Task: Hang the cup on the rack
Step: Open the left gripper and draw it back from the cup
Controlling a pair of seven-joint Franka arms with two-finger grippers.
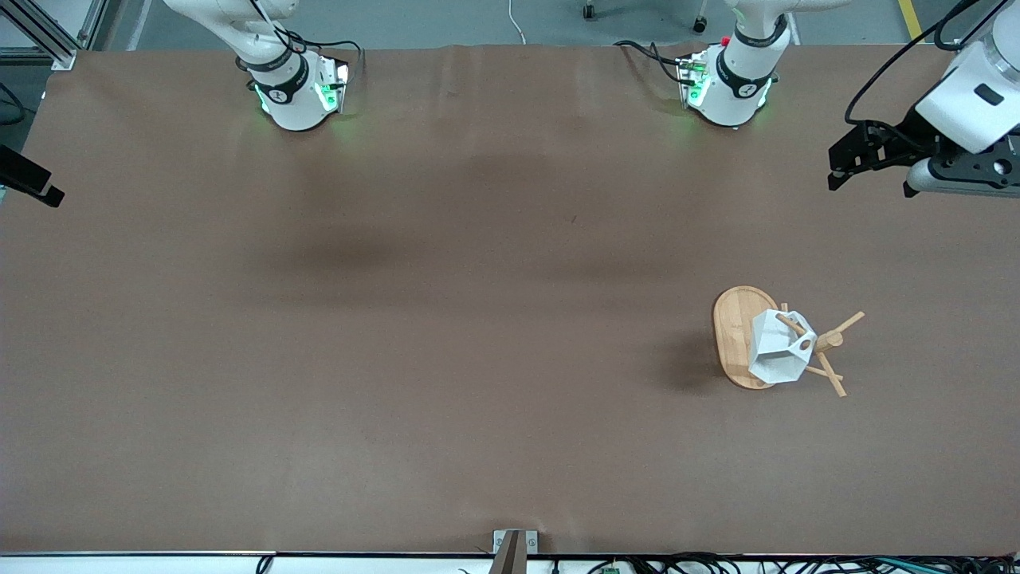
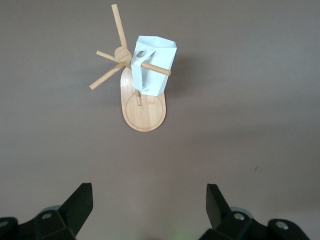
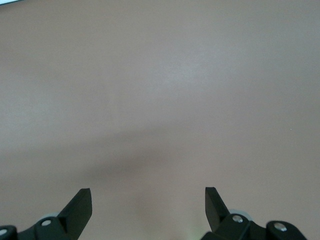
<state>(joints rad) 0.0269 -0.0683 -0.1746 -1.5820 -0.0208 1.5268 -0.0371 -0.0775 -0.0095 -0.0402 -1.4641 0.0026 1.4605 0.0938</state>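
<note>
The white faceted cup (image 1: pixel 773 355) hangs on the bamboo rack (image 1: pixel 731 335), with a peg passing through the hole in its side tab. The rack stands toward the left arm's end of the table, nearer the front camera than the arm bases. In the left wrist view the cup (image 2: pixel 156 65) and the rack (image 2: pixel 145 112) show well away from the fingers. My left gripper (image 1: pixel 835 169) is open and empty, up over the table top toward its own end; it also shows in its wrist view (image 2: pixel 150 200). My right gripper (image 1: pixel 48 191) is open and empty at its end of the table, over bare table (image 3: pixel 148 200).
The brown table (image 1: pixel 446 335) carries nothing else. The two arm bases (image 1: pixel 295 96) (image 1: pixel 729 88) stand along its edge farthest from the front camera. A small metal bracket (image 1: pixel 514 546) sits at the edge nearest that camera.
</note>
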